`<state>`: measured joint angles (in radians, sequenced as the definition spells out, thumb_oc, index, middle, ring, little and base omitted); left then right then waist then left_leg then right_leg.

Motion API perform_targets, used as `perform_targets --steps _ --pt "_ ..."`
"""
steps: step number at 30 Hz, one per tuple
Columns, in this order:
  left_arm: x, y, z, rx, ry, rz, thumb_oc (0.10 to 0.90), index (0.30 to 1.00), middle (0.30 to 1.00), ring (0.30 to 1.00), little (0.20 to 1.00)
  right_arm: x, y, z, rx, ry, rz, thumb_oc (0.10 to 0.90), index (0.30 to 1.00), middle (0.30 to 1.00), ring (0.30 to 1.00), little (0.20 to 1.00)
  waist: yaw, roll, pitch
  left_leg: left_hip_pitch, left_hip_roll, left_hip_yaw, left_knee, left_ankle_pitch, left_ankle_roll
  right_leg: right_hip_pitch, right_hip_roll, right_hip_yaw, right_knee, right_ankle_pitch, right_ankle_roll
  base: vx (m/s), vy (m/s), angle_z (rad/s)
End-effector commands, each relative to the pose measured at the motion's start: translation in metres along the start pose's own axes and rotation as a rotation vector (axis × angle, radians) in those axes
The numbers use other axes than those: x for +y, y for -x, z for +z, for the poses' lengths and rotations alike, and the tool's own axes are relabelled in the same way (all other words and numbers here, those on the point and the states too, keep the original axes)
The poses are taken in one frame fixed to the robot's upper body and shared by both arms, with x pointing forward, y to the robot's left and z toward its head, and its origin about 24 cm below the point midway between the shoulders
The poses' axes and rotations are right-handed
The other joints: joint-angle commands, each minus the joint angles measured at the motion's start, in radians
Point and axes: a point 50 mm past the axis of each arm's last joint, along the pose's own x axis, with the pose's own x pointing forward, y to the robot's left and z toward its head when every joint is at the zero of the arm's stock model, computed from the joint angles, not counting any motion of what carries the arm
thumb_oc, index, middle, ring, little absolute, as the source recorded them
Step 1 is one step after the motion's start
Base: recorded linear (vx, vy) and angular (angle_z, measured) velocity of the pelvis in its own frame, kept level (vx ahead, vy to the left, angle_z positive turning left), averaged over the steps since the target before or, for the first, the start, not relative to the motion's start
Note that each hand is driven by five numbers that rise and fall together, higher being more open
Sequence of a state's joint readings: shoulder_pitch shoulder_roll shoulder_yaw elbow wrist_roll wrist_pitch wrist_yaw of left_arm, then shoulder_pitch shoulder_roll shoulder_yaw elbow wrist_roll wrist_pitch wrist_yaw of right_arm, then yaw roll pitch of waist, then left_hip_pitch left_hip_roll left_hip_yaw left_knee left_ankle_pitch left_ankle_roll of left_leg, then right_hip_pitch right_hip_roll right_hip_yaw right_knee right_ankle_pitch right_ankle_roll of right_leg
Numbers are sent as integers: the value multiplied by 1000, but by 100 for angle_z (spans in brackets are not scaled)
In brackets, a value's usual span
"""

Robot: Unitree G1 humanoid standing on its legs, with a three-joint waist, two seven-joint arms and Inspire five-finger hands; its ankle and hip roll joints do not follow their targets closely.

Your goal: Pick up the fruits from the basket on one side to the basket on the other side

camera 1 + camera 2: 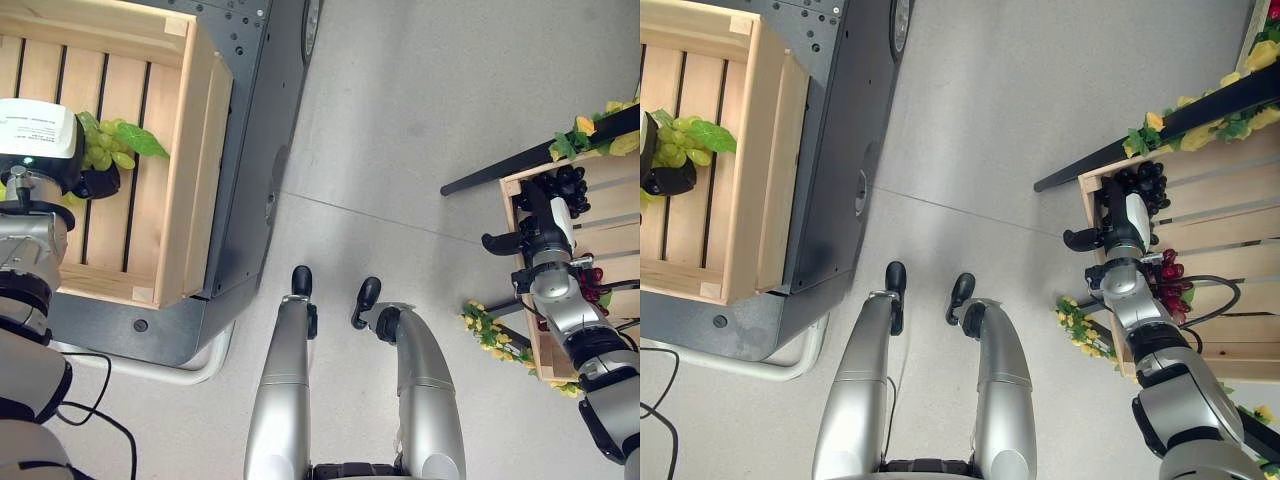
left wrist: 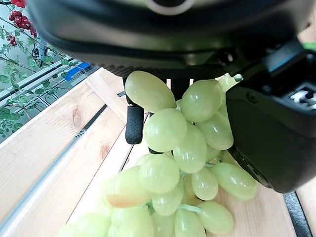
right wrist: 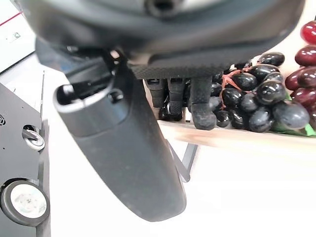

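On the robot's left, wooden crate point(image 1: 190, 160) resting on a dark grey platform point(image 1: 250, 150), slatted floor visible. Left hand point(image 1: 95, 182) inside that crate, over the slats, with the green grape bunch point(image 2: 173, 168) against the palm; fingers point(image 2: 134, 123) curled behind the bunch and thumb alongside it, so grasping the green grapes. Bunch hanging just above the slats in the left wrist view; contact with the slats cannot be told. Green leaf point(image 1: 140, 140) of the bunch sticking out past the hand toward the crate's inner wall. On the robot's right, second wooden crate point(image 1: 1210, 200) with a dark bar point(image 1: 1160, 125) and yellow-flowered garland point(image 1: 1185, 130) across its far edge. Right hand point(image 1: 1130, 225) reaching over the near wall of that crate, fingers point(image 3: 200, 106) bent down and touching the black grape bunch point(image 3: 252, 98) at the crate's corner, thumb standing apart on the floor side; hand open, not closed round the bunch. Red grape bunch point(image 1: 1170, 275) lying in the same crate just beside the right wrist, next to the black bunch. More yellow flowers point(image 1: 1080, 325) at the outer corner of the right crate, low by the grey floor point(image 1: 1020, 120).
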<state>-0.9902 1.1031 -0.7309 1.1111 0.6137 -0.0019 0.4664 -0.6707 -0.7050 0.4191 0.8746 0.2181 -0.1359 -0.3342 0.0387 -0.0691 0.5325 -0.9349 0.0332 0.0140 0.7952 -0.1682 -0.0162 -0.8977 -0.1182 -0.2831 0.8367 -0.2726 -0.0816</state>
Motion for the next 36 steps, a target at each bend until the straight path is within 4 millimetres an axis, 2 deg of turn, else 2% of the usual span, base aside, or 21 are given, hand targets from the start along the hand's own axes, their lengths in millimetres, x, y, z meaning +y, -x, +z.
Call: perform_targets --steps 1,4,8,9,11,13,14,18,19,23,28,32,36 --pt "10 2 -27 89 1 72 400 300 300 300 300 -1 -1 20 -122 -61 40 800 900 900 900 900 19 49 -12 96 -50 79 -115 -25 70 79 25 15 -96 66 44 0 0 0" --pt "11 3 -29 105 38 97 400 300 300 300 300 1 1 19 -118 -70 43 800 900 900 900 900 20 53 -12 114 -52 80 -113 -30 70 96 25 19 -92 61 43 5 -34 0" --pt "11 7 -35 186 220 174 400 300 300 300 300 6 4 15 -107 -82 53 800 900 900 900 900 22 61 -12 156 -56 85 -108 -41 70 135 23 29 -86 48 41 15 -14 0" --pt "8 9 -35 200 253 173 400 300 300 300 300 10 7 10 -94 -81 63 800 900 900 900 900 25 62 -12 191 -59 82 -108 -61 65 167 25 39 -85 32 51 56 -30 -3" --pt "8 12 -40 286 470 229 400 300 300 300 300 17 11 7 -87 -95 73 800 900 900 900 900 28 66 -12 237 -65 82 -114 -68 65 211 23 46 -90 23 51 35 -45 -3" --pt "8 13 -42 325 578 252 400 300 300 300 300 22 15 5 -83 -102 81 800 900 900 900 900 29 67 -12 264 -68 82 -117 -73 66 237 21 50 -92 18 52 20 -49 -2" --pt "8 14 -44 374 717 273 400 300 300 300 300 27 18 5 -83 -114 87 800 900 900 900 900 31 68 -12 294 -72 80 -119 -80 67 267 19 54 -97 12 53 21 -51 1" --pt "3 21 -47 444 926 308 400 300 300 300 300 37 26 2 -81 -128 98 800 900 900 900 900 30 72 -12 362 -83 72 -126 -89 69 334 15 59 -110 3 52 15 -48 -1" --pt "5 22 -48 460 1006 332 400 300 300 300 300 38 27 4 -84 -136 100 800 900 900 900 900 29 73 -12 371 -85 76 -130 -75 76 346 11 54 -120 16 43 -32 -35 -7" --pt "3 28 -41 454 1231 418 400 300 300 300 300 47 35 3 -82 -148 125 800 900 900 900 900 26 76 -12 460 -92 71 -147 -85 82 430 8 63 -145 13 44 2 -36 -6" --pt "5 34 -33 419 1373 490 400 300 300 300 300 54 42 2 -77 -169 141 800 900 900 900 900 26 78 -18 547 -94 68 -179 -89 86 514 2 71 -178 14 49 -2 -39 -3" --pt "9 36 -28 372 1469 527 400 300 300 300 300 63 49 2 -90 -196 170 800 900 900 900 900 23 82 -58 617 -91 63 -236 -86 86 571 -2 77 -215 17 58 17 -54 -1" --pt "21 37 -18 244 1509 558 400 300 300 300 300 73 57 10 -127 -222 216 800 900 900 900 900 18 88 -125 716 -96 43 -346 -61 74 668 1 83 -318 35 73 39 -69 -1"
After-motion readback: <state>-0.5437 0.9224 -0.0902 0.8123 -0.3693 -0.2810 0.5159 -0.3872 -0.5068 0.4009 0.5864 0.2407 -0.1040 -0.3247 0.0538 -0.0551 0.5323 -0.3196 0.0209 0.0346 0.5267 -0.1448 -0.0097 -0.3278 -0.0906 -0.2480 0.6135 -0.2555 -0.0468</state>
